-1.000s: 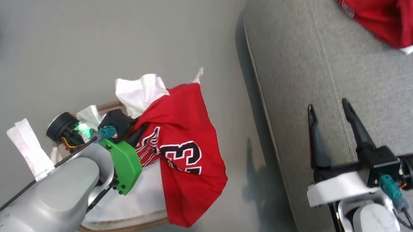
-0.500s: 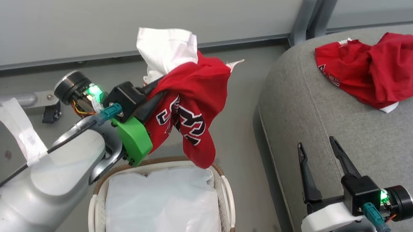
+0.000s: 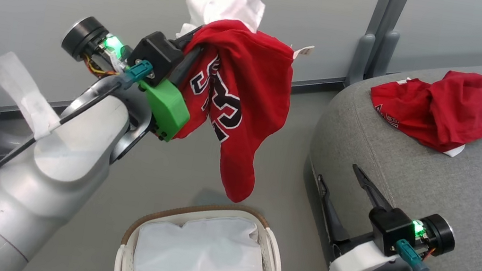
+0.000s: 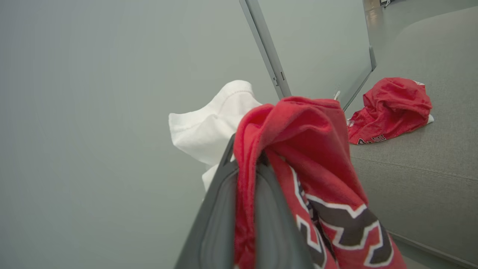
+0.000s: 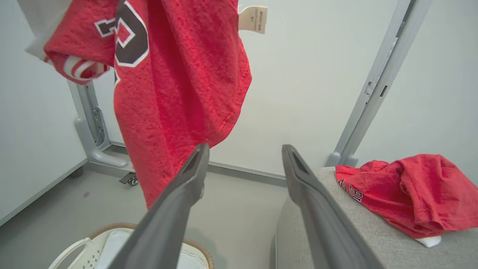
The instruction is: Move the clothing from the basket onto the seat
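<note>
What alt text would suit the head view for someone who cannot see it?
The left end effector, shut, holds a red jersey up clear of the white-lined basket below. A second red garment lies on the grey seat; the open right end effector is at its near edge.

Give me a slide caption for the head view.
Left pincer holds the red jersey clear of the basket; the other red garment lies on the seat.

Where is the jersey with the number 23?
In the head view the jersey hangs upper centre from the shut left gripper, above the basket and left of the seat.
</note>
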`<state>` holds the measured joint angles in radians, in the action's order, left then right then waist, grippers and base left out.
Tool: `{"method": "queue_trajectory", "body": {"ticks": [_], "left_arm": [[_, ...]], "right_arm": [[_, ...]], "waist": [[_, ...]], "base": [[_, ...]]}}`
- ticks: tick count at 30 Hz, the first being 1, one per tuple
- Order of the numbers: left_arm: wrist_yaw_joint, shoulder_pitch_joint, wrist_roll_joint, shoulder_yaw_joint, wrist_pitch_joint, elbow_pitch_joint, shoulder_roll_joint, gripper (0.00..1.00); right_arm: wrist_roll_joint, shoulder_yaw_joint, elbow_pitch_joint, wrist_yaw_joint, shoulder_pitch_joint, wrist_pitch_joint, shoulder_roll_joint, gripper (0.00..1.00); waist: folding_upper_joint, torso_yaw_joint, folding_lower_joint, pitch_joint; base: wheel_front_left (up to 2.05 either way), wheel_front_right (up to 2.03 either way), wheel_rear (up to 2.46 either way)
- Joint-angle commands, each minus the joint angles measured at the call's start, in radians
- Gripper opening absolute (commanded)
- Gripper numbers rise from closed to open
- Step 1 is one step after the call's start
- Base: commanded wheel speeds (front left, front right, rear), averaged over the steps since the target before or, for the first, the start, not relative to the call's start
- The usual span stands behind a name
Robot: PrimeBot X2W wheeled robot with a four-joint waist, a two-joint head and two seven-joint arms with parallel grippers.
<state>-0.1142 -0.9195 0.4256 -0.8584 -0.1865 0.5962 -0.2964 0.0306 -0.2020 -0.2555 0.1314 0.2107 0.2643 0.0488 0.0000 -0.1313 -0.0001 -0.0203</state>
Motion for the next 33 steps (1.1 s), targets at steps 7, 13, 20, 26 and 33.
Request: {"method": "queue_trajectory", "body": {"ticks": [7,13,20,26,33], "left_arm": [[-0.002,-0.090,-0.007,-0.020,0.044,-0.026,0.036,0.00],[-0.002,-0.131,-0.010,-0.043,0.081,-0.038,0.087,0.00],[-0.005,-0.149,0.008,-0.077,0.110,-0.051,0.163,0.00],[-0.007,-0.140,0.034,-0.108,0.122,-0.068,0.202,0.00],[-0.007,-0.106,0.057,-0.125,0.126,-0.093,0.205,0.00]], "right_arm": [[-0.019,-0.111,-0.046,-0.001,0.057,0.000,0.003,1.00],[-0.044,-0.180,-0.108,-0.001,0.140,0.000,0.003,1.00],[-0.067,-0.210,-0.197,-0.001,0.241,0.000,0.003,1.00],[-0.079,-0.172,-0.246,-0.001,0.282,0.000,0.004,1.00],[-0.062,-0.107,-0.250,-0.001,0.295,0.000,0.004,0.00]], "waist": [[0.0000,0.028,0.0001,0.003],[0.0000,0.062,0.0001,0.003],[0.0000,0.108,0.0001,0.003],[0.0000,0.141,0.0001,0.008],[0.0000,0.156,0.0001,0.014]], "base": [[0.00,0.00,0.00],[0.00,0.00,0.00],[0.00,0.00,0.00],[0.00,0.00,0.00],[0.00,0.00,0.00]]}}
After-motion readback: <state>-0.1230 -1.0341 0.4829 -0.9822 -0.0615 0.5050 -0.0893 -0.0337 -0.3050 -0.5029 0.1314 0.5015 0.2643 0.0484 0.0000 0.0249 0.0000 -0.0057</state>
